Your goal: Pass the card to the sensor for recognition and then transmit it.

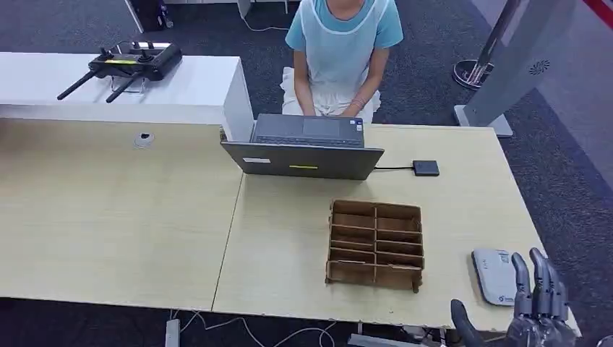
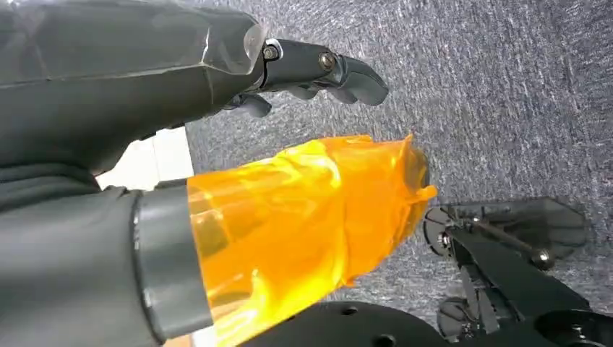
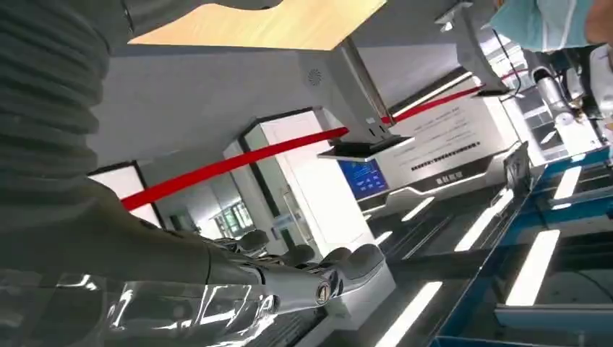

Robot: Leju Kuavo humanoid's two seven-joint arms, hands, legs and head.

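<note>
A pale wooden desk (image 1: 116,217) fills my view, a person at a laptop (image 1: 303,155) at twelve o'clock. The divided cardboard tray (image 1: 374,244) sits at centre; I can't make out a card in it. The sensor (image 1: 494,276) lies at four o'clock, my empty right hand (image 1: 538,298) beside it, fingers straight and apart, probably staged to reach. My left hand (image 2: 311,72) hangs over the floor, holding nothing, fingers loosely curled.

Right hand (image 1: 536,293) raised, fingers (image 1: 522,275) extended and apart, left hand (image 2: 217,79) hanging, fingers (image 2: 340,69) loosely curled, both holding nothing
</note>
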